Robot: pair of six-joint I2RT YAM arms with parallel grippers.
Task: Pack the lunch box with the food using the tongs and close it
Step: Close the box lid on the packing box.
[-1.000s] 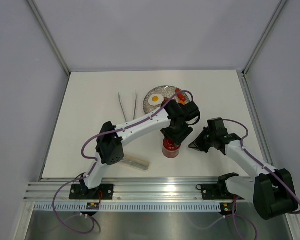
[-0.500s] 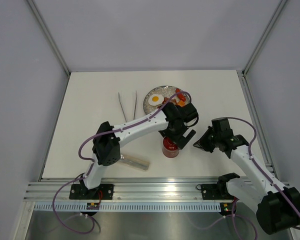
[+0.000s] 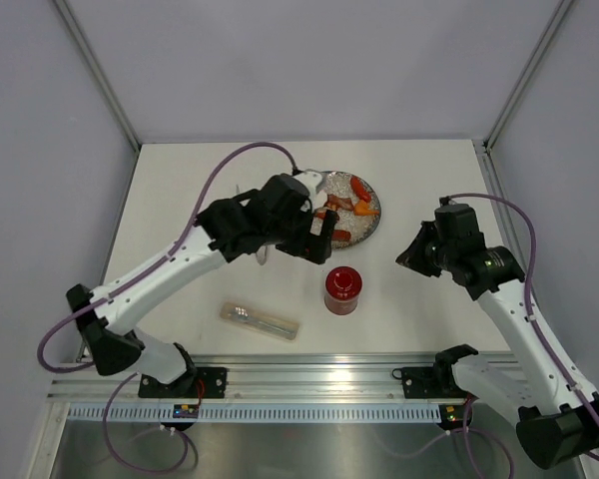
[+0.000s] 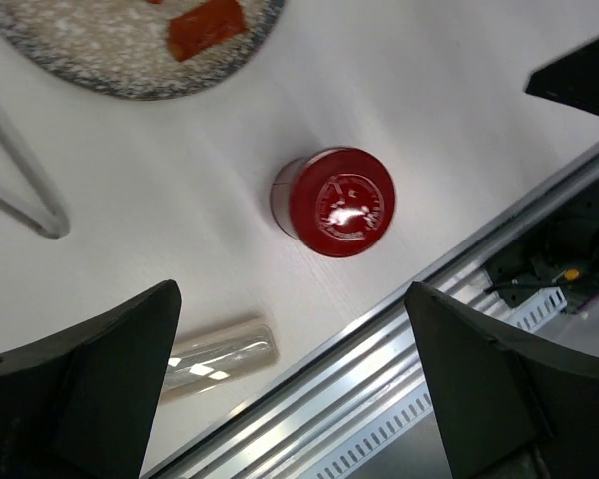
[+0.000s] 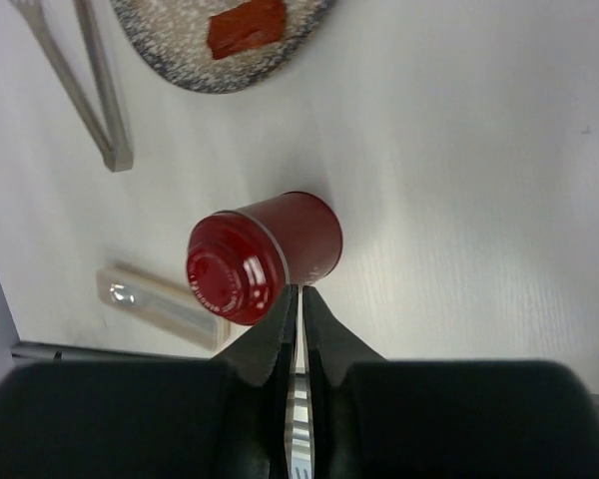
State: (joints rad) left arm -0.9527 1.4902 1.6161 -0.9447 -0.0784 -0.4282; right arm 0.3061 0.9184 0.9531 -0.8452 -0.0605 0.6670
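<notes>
Lunch box [image 3: 342, 289] lidded, food [image 3: 359, 188] on plate [image 3: 371, 218]

- Small upright cylindrical lunch box [image 3: 342, 289]: red body, glossy red round lid, thin pale line where the 2 meet.
- Flat round plate [image 3: 375, 215]: grey with white speckle, darker rim.
- Toy food on the plate: 1 flat red-orange piece [image 4: 206, 27]. The others are a white and yellow fried egg, and orange and red pieces too small to sort.
- Slim metal tongs [image 5: 95, 90]: silver.
- Flat oblong case [image 3: 260, 320]: pale beige, see-through.
- Tabletop [image 3: 180, 200]: white.
- Left arm [image 3: 170, 264] and right arm [image 3: 514, 309]: white shells, black joints, purple cables [image 3: 245, 150].
- Left gripper [image 4: 292, 299] and right gripper [image 5: 299, 299]: black.
</notes>
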